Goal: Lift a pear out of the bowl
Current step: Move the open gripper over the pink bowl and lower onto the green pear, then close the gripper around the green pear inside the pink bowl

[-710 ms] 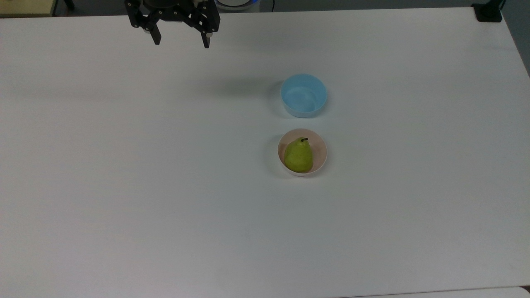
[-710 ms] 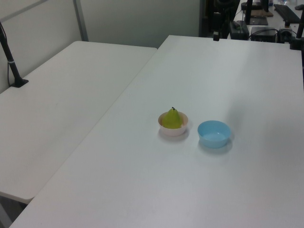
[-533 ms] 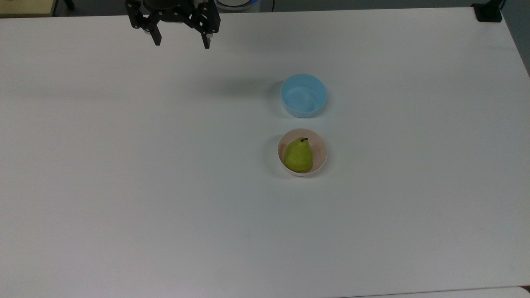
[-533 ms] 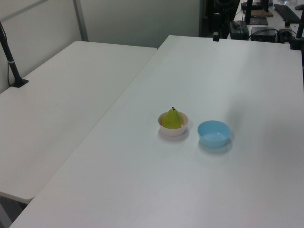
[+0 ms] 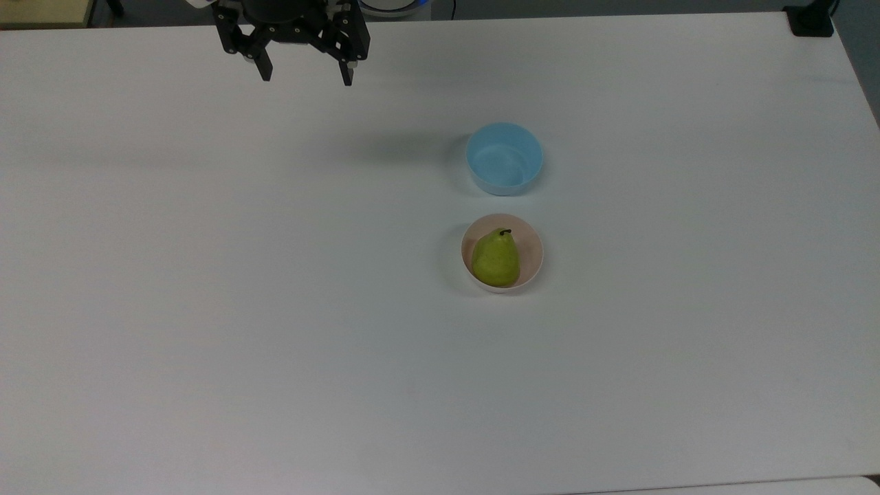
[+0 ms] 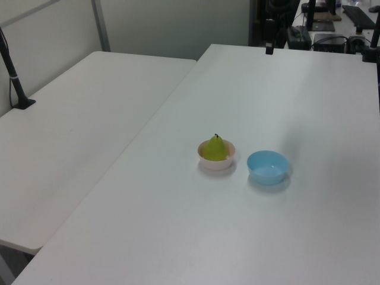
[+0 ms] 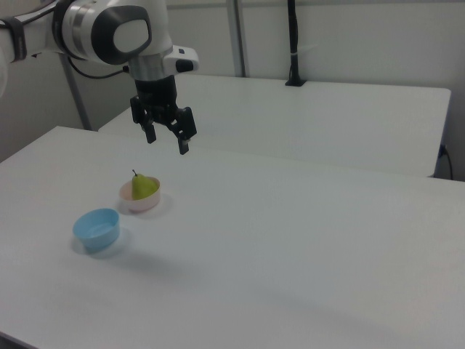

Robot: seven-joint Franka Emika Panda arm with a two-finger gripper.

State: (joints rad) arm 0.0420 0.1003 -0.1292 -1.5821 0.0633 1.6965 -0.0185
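I see the gripper hanging spread wide and holding nothing, high above the table near the edge at the top view's top, well apart from both bowls. The pear stands in the pink bowl around the table's middle, stem up and, as far as I can judge, leaning slightly. The blue bowl sits just beside it, toward that same edge, not touching. In the right view the gripper hovers above the pear.
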